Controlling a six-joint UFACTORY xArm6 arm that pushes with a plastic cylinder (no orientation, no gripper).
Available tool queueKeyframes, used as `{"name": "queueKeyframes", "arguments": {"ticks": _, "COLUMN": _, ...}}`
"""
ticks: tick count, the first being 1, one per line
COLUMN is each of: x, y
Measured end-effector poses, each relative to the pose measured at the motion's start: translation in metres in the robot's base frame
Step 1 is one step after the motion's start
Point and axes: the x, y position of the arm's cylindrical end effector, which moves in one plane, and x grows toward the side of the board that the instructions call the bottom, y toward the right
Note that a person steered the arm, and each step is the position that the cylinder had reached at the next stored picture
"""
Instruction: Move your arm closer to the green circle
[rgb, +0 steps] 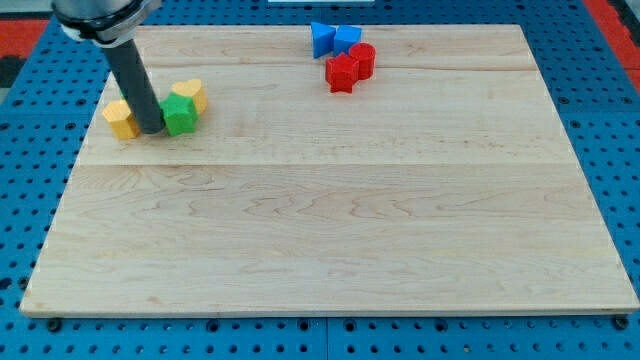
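My tip (152, 130) is resting on the table (330, 240) just at 9 o'clock of the green block (181, 114), apparently touching it, so the approach is looking essentially finished. The rod has no end effector jaws to open or close. That block is a star, not a circle; the rod is partly covering it.

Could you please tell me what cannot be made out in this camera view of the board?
- My tip: contact with the green block or the yellow block beside it cannot be judged.
- The arm above the rod: cut off by the view's top edge.
- The blue blocks and red blocks: too small to name exact shapes.
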Motion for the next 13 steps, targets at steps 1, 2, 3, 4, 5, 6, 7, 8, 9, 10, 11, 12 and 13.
{"name": "queueKeyframes", "arguments": {"ticks": 1, "x": -0.004, "y": 0.044}}
{"name": "queueKeyframes", "arguments": {"ticks": 2, "x": -0.024, "y": 0.098}}
{"name": "queueKeyframes", "arguments": {"ticks": 3, "x": -0.063, "y": 0.139}}
{"name": "queueKeyframes", "arguments": {"ticks": 4, "x": -0.041, "y": 0.185}}
{"name": "queueKeyframes", "arguments": {"ticks": 5, "x": 0.009, "y": 0.218}}
{"name": "queueKeyframes", "arguments": {"ticks": 6, "x": 0.046, "y": 0.198}}
{"name": "queueKeyframes", "arguments": {"ticks": 7, "x": 0.073, "y": 0.131}}
{"name": "queueKeyframes", "arguments": {"ticks": 8, "x": 0.094, "y": 0.06}}
{"name": "queueKeyframes", "arguments": {"ticks": 9, "x": 0.095, "y": -0.018}}
{"name": "queueKeyframes", "arguments": {"ticks": 10, "x": 0.088, "y": -0.1}}
{"name": "queueKeyframes", "arguments": {"ticks": 11, "x": 0.086, "y": -0.107}}
{"name": "queueKeyframes", "arguments": {"ticks": 12, "x": 0.08, "y": -0.108}}
{"name": "queueKeyframes", "arguments": {"ticks": 13, "x": 0.058, "y": -0.107}}
